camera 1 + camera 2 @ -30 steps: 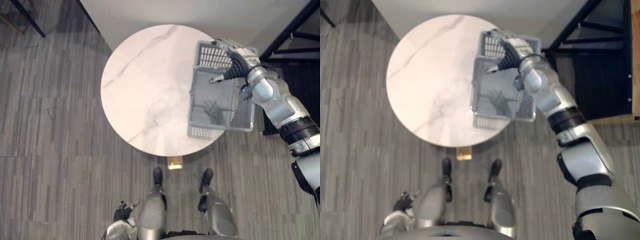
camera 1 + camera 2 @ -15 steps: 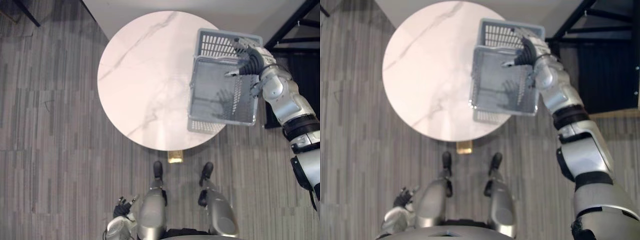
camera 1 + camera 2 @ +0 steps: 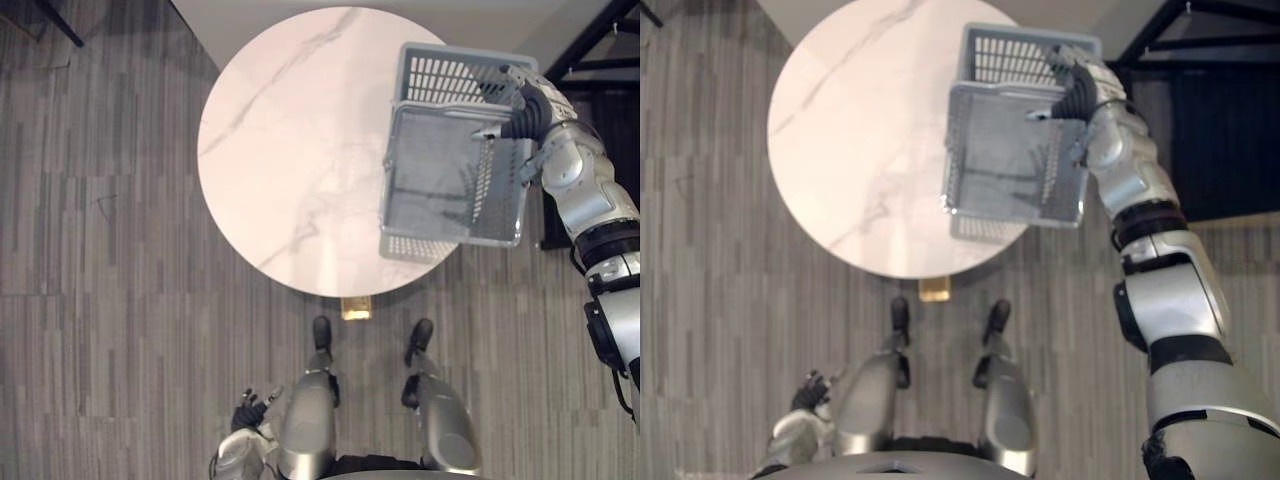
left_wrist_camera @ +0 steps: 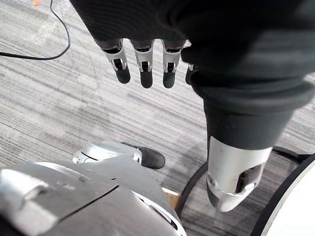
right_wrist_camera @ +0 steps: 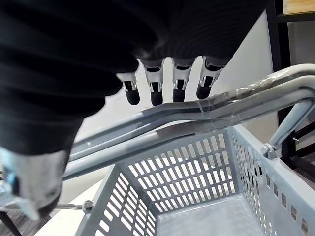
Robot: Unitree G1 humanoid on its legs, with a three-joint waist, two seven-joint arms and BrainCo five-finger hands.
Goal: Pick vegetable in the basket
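A grey plastic basket (image 3: 455,75) with slotted walls hangs over the right side of the round white marble table (image 3: 290,160), partly past its edge. Nothing lies inside the basket. My right hand (image 3: 522,102) is at its far right corner. In the right wrist view the fingers (image 5: 179,78) are open and straight by the two grey metal handles (image 5: 197,115), which are swung up together. My left hand (image 3: 247,412) hangs low at my left side, and its relaxed fingers (image 4: 142,64) hold nothing.
A black metal shelf frame (image 3: 600,40) stands close to the right of the basket and arm. A pale wall runs behind the table. Grey striped carpet (image 3: 100,250) lies to the left and in front of the table.
My right hand has moved to the right, open and empty, and the basket has stayed in its place on the table. The left hand has stayed where it was.
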